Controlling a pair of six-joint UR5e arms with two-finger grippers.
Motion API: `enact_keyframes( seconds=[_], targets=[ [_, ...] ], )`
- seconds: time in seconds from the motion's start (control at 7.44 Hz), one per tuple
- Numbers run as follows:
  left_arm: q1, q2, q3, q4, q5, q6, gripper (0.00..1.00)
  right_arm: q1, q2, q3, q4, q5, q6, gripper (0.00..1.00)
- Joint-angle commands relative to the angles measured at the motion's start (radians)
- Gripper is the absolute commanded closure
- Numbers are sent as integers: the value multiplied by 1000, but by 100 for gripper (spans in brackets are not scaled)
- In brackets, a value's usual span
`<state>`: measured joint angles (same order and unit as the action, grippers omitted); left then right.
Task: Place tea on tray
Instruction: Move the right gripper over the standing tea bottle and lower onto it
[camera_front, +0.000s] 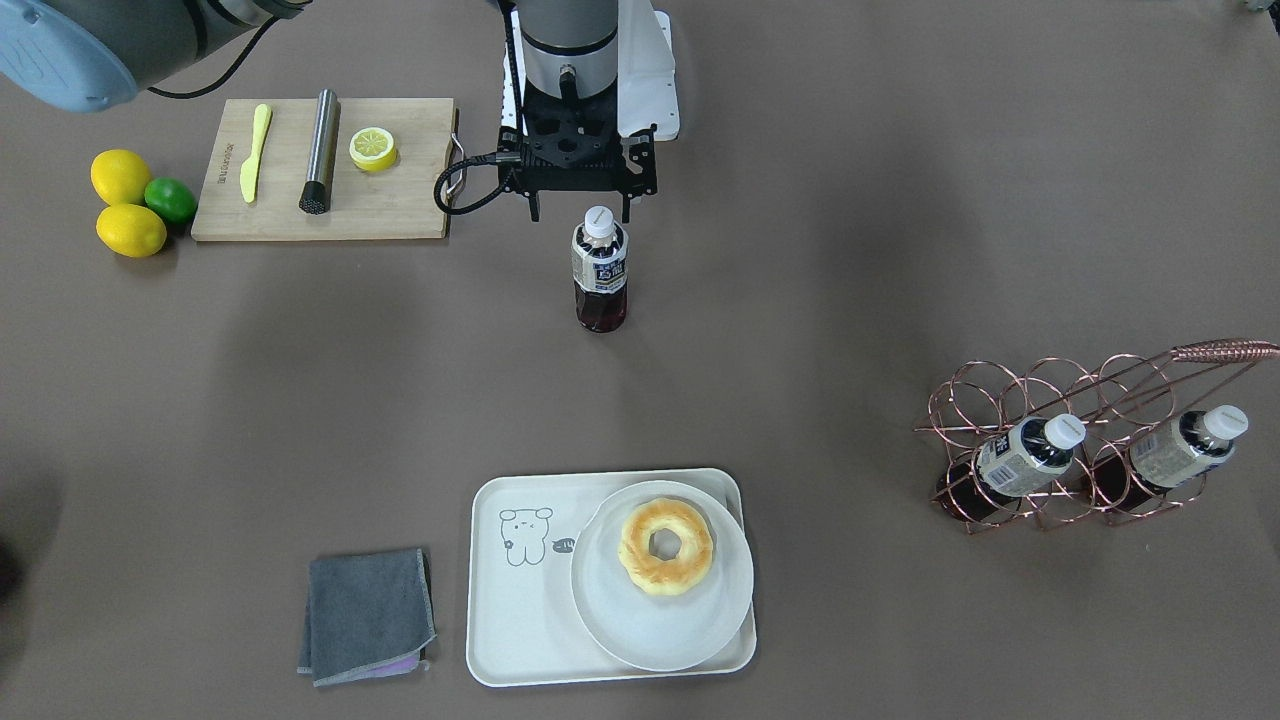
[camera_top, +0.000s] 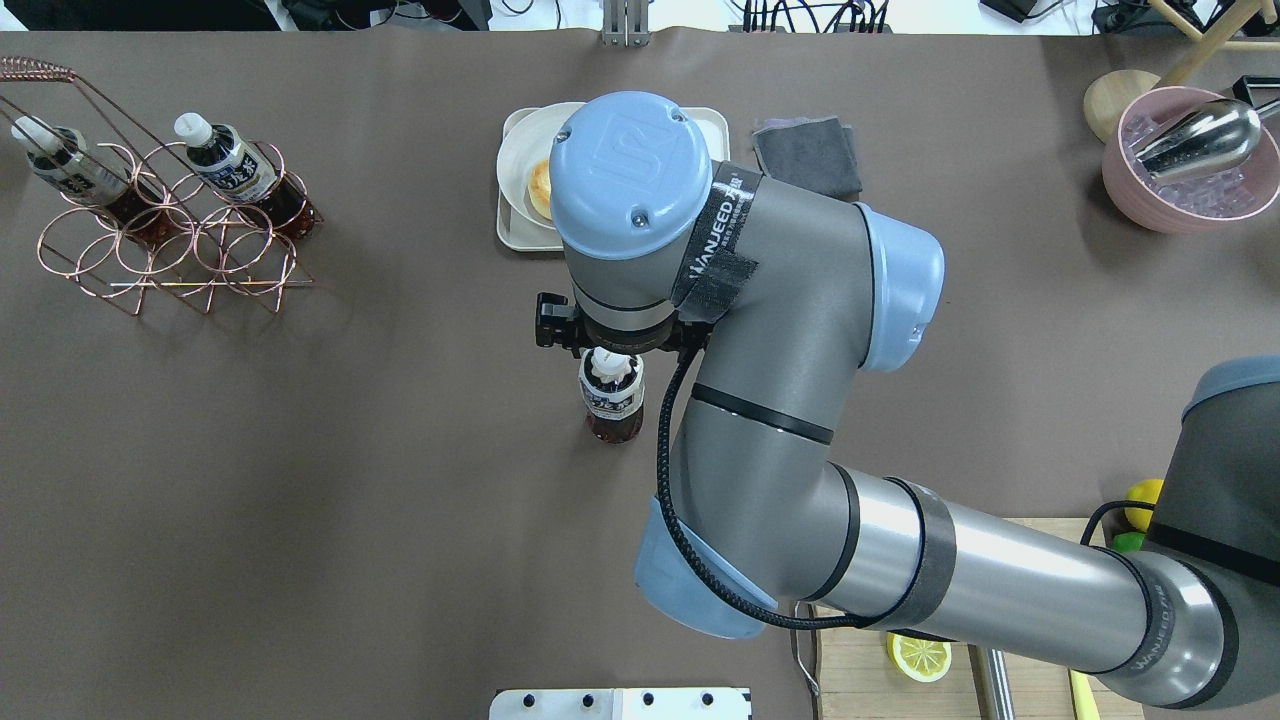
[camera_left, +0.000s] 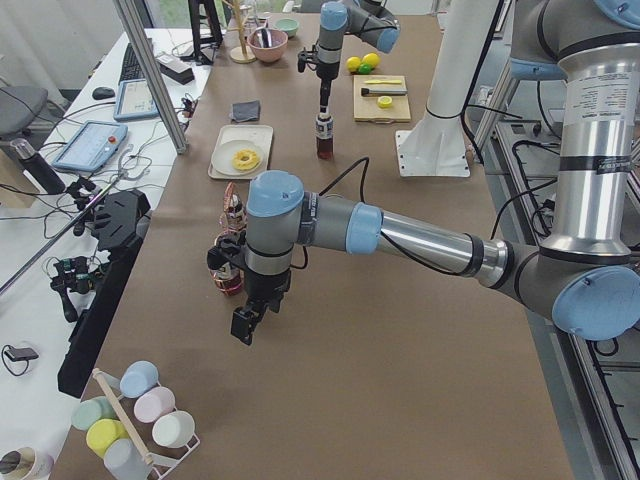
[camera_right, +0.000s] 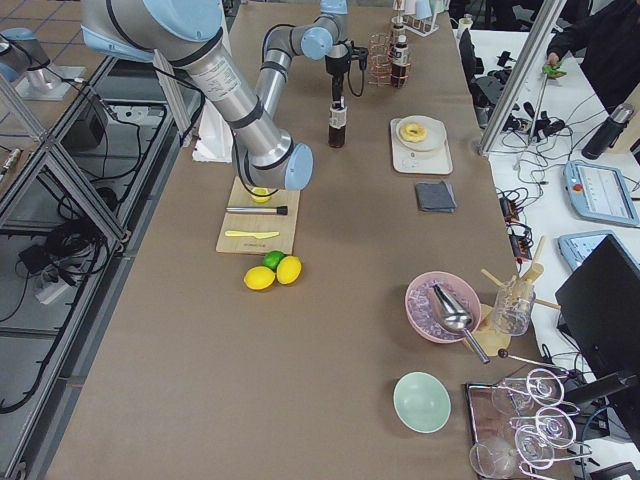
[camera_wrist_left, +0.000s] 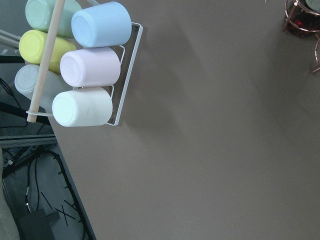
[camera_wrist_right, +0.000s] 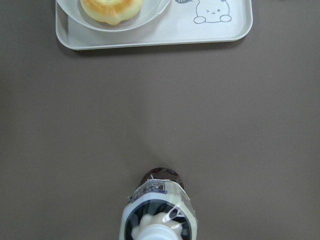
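A tea bottle (camera_front: 600, 275) stands upright mid-table, apart from the tray; it also shows in the overhead view (camera_top: 612, 398) and the right wrist view (camera_wrist_right: 159, 215). My right gripper (camera_front: 580, 215) hangs just above its white cap, jaws open and wide apart. The cream tray (camera_front: 520, 620) with the bear drawing lies further out and carries a round white plate (camera_front: 610, 630) with a doughnut (camera_front: 666, 548). Two more tea bottles (camera_front: 1028, 455) (camera_front: 1185, 445) stand in a copper wire rack (camera_front: 1010, 390). My left gripper (camera_left: 245, 325) hangs beside that rack; it is open.
A wooden board (camera_front: 400, 210) holds a lemon half (camera_front: 373, 148), a yellow knife (camera_front: 254, 150) and a metal muddler (camera_front: 319, 150). Two lemons and a lime (camera_front: 171, 198) lie beside it. A grey cloth (camera_front: 365, 615) lies by the tray. A cup rack (camera_wrist_left: 85, 65) stands at the table's end.
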<state>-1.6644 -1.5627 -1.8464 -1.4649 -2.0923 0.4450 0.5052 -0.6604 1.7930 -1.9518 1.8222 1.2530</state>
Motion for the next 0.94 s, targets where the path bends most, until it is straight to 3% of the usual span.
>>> enact_keyframes(
  seconds=[0.0,0.27,0.4,0.81],
  targets=[
    [0,-2,3,0,0,-2,2,-7,5,-21,24,-3,8,15],
    [0,-2,4,0,0,-2,2,-7,7,-21,24,-11,5,80],
    [0,-4,12,0,0,-2,2,-7,8,-21,22,-11,3,97],
    [0,-8,19,0,0,-2,2,-8,10,-27,24,-27,5,99]
  ],
)
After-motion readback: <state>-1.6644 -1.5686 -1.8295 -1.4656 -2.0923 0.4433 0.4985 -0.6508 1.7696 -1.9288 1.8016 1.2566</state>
